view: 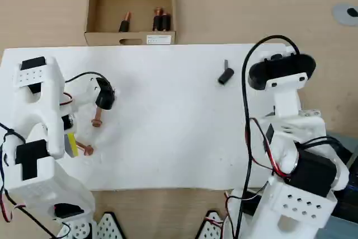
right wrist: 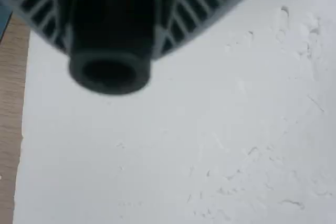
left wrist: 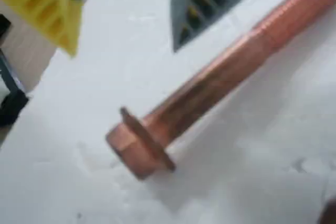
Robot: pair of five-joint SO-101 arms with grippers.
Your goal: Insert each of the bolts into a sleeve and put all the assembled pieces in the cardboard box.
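Right gripper [view: 226, 73] is seen closed on a black sleeve [right wrist: 109, 69], which is held above the white table [view: 168, 138], well apart from the bolts. Left gripper [view: 71, 144] is seen open, with nothing between its fingers, just beside a copper bolt [left wrist: 210, 80] that lies flat on the table. A second bolt [view: 97, 117] lies a little farther out. Assembled pieces [view: 159, 20] are already lying in the cardboard box [view: 92, 9] at the far edge.

The bolt is judged to be stiff, smooth metal, light but prone to roll on its round shank. It would best be taken across the shank near the middle, so that the plain end is left free for the sleeve. The sleeve is judged rigid and light, and it is gripped across its barrel with the bore left clear.

In the right wrist view the sleeve's open bore is shown, which cannot be made out from above. In the left wrist view the bolt's flanged hexagonal head is shown close up. From the high view the layout is given: both bolts, the box, and the wide gap between the two arms.
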